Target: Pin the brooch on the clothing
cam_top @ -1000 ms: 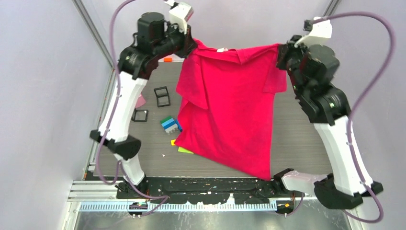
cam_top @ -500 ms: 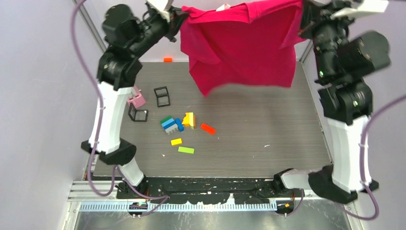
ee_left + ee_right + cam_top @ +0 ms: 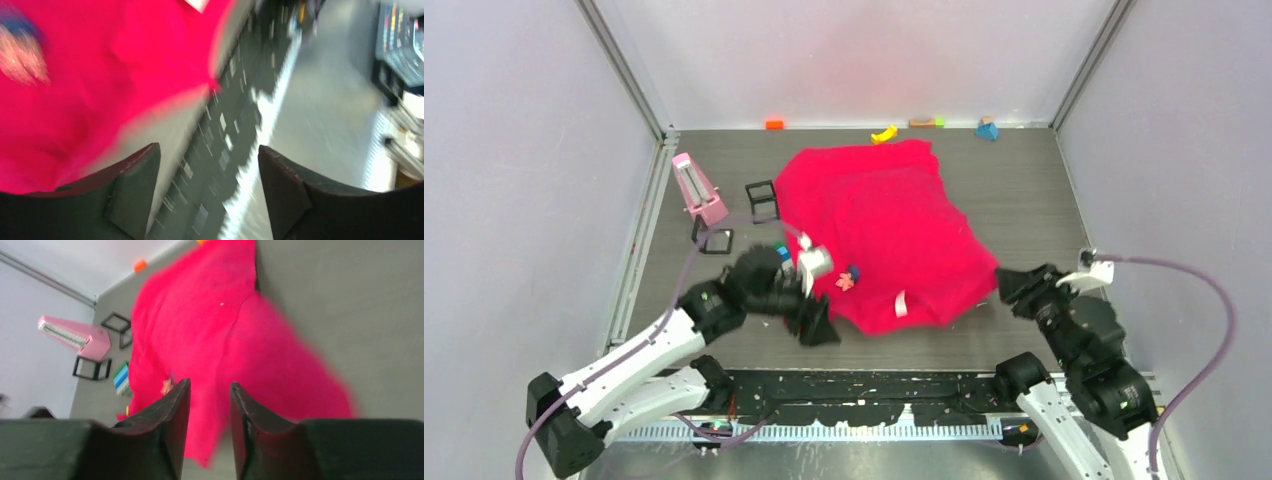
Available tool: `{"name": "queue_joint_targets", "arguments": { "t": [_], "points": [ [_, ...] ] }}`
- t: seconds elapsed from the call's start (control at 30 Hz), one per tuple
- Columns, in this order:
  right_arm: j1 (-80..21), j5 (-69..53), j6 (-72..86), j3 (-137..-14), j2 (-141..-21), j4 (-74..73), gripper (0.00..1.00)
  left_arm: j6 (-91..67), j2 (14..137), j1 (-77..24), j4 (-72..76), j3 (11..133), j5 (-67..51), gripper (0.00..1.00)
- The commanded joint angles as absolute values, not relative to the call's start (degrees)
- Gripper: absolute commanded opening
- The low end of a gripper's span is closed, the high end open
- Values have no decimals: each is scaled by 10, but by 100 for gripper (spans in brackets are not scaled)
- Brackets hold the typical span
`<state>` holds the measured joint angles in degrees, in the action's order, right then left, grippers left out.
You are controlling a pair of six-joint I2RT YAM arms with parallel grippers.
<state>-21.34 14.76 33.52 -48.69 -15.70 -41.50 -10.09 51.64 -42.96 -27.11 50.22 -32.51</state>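
Note:
The clothing (image 3: 884, 235), a crimson-red T-shirt, lies crumpled on the table with its white label (image 3: 901, 303) near the front hem. The brooch (image 3: 845, 281), a tiny coral-pink piece, rests on the shirt's front left part. It is a blur in the left wrist view (image 3: 20, 60) and peeks past a finger in the right wrist view (image 3: 166, 386). My left gripper (image 3: 819, 325) hovers low by the shirt's front left edge, jaws wide open and empty (image 3: 207, 155). My right gripper (image 3: 1009, 285) sits off the shirt's right edge, jaws apart with nothing between them (image 3: 210, 387).
A pink wedge-shaped object (image 3: 699, 190) and two black square frames (image 3: 762, 200) (image 3: 716, 240) stand left of the shirt. Striped toy blocks (image 3: 120, 379) poke out at its left edge. Small orange (image 3: 774, 124), yellow (image 3: 884, 134) and blue (image 3: 987, 129) pieces lie along the far wall.
Both grippers were shut on the shirt and holding it high. They have let go, the shirt has dropped onto the table over the blocks, and both arms have swung down to the near side.

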Motion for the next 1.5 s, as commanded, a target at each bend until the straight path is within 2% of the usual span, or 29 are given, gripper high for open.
{"name": "queue_joint_targets", "arguments": {
  "t": [0.0, 0.03, 0.1, 0.23, 0.33, 0.53, 0.97, 1.13, 1.47],
  "points": [
    [-212, 61, 536, -412, -40, -597, 75, -344, 340, -501, -182, 332, -317, 88],
    [-212, 63, 546, -412, -15, -613, 86, -371, 298, -508, -183, 312, -306, 93],
    [-212, 80, 555, -431, -10, -651, 90, -392, 224, -510, -229, 302, -268, 99],
    [-212, 117, 521, -456, -44, -644, 91, -363, 152, -509, -368, 357, -113, 100],
    [-212, 119, 490, -451, -94, -607, 91, -370, 166, -509, -443, 384, -1, 100],
    [-212, 92, 474, -441, -187, -535, 91, -459, 246, -509, -505, 380, 132, 100],
    [-212, 39, 514, -377, -275, -377, 88, -534, 260, -509, -403, 284, 251, 100],
    [-212, 35, 516, -369, -291, -352, 88, -544, 268, -508, -333, 251, 265, 86],
    [-212, 47, 514, -365, -302, -339, 87, -503, 397, -450, -190, 236, 235, 84]
  ]
}}
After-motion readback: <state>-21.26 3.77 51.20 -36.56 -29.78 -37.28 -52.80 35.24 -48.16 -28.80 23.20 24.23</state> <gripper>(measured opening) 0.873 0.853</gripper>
